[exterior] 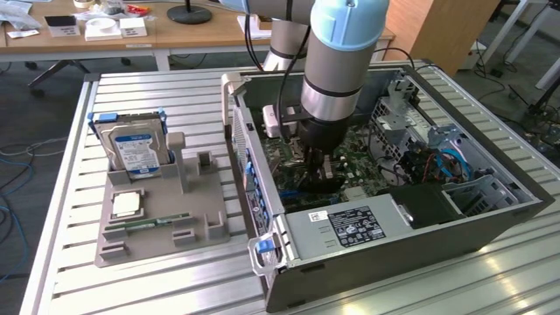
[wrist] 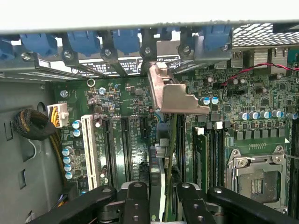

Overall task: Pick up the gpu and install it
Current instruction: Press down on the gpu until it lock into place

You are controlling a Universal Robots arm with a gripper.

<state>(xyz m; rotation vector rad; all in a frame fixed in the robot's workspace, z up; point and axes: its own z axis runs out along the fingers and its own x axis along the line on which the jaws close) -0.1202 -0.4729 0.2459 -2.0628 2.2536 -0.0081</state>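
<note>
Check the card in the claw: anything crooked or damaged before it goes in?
Nothing looks damaged. The claw grips the gpu edge-on over the motherboard slots. Its silver bracket looks tilted rather than flush with the rear slot openings, so the card appears not yet seated.

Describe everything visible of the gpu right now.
The gpu stands on edge inside the open computer case, over the motherboard's expansion slots. In the wrist view it is seen edge-on: a thin green board, its silver metal end bracket reaching toward the case's rear slot openings. The end effector grips it, a finger on each face. Whether it is fully seated cannot be told.
</note>
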